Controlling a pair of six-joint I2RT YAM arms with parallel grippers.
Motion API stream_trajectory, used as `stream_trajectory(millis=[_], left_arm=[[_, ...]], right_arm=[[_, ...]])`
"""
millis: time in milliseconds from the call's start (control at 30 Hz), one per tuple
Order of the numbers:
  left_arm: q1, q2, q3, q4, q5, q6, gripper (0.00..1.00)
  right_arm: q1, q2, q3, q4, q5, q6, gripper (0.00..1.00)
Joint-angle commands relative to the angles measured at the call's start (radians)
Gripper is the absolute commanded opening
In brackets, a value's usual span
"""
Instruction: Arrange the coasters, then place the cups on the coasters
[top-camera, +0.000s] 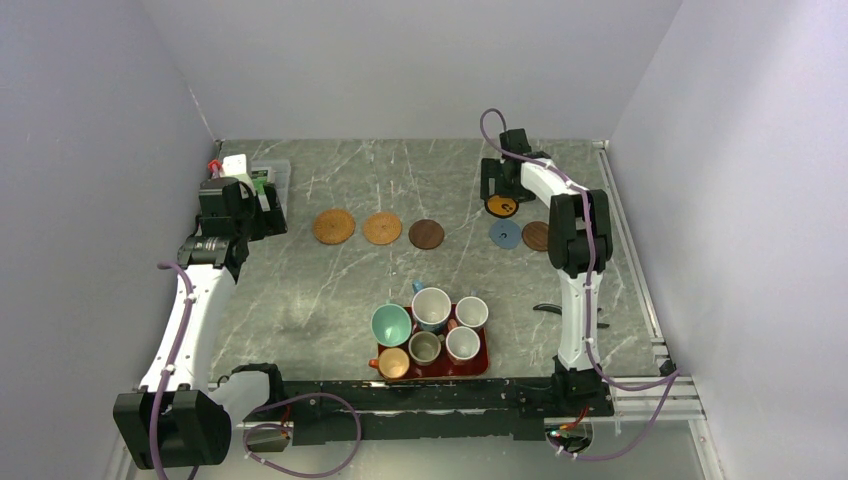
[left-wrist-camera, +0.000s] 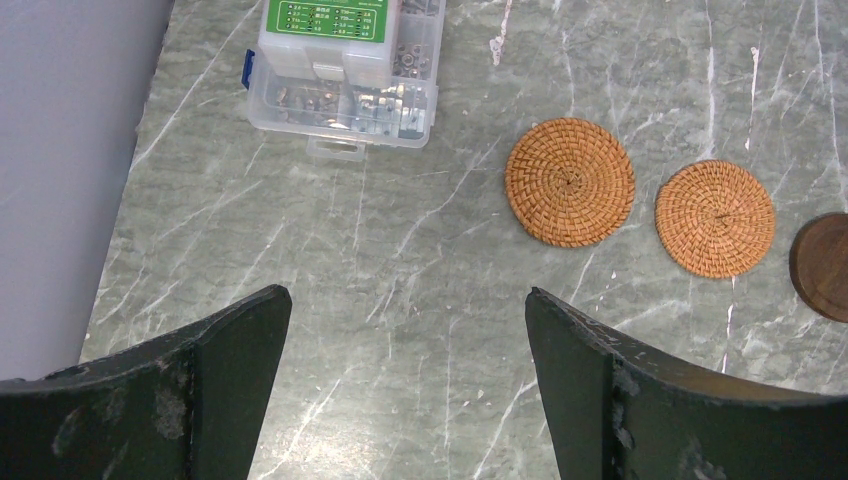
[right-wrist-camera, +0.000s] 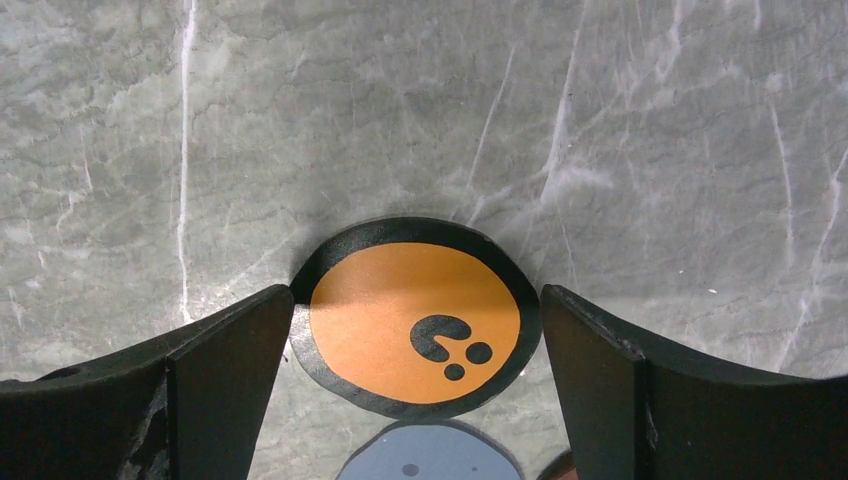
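Observation:
Two woven tan coasters (top-camera: 333, 226) (top-camera: 382, 228) and a dark brown one (top-camera: 426, 234) lie in a row at mid-table. The tan pair (left-wrist-camera: 570, 182) (left-wrist-camera: 715, 219) also shows in the left wrist view. My left gripper (left-wrist-camera: 408, 300) hangs open over bare table to their left. My right gripper (right-wrist-camera: 417, 295) is open, its fingers on either side of the black-rimmed orange coaster (right-wrist-camera: 415, 320). Just nearer lie a blue-grey coaster (top-camera: 505, 234) and another dark brown coaster (top-camera: 536, 235). Several cups, among them a teal one (top-camera: 391, 324), stand on the red tray (top-camera: 484, 365).
A clear plastic parts box (left-wrist-camera: 345, 70) with a green label sits at the far left, beyond the left gripper. The red tray stands near the front edge between the arm bases. Grey walls close in the table on the left, the right and the back.

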Motion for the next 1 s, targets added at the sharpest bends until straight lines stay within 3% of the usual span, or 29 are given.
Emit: stream_trajectory(millis=[0,367,967], left_arm=[[0.002,-0.012,0.013,0.025,-0.009,-0.011,0.94],[0.002,0.004,0.009,0.027,-0.023,-0.012,0.94],[0.007,0.008,0.012,0.036,0.016,-0.026,0.94]], right_arm=[[0.000,0.030,0.038,-0.044,-0.011,-0.012,1.00],[0.040,0.007,-0.025,-0.068,-0.003,-0.008,1.00],[0.191,-0.146,-0.262,0.025,-0.046,0.063,0.96]])
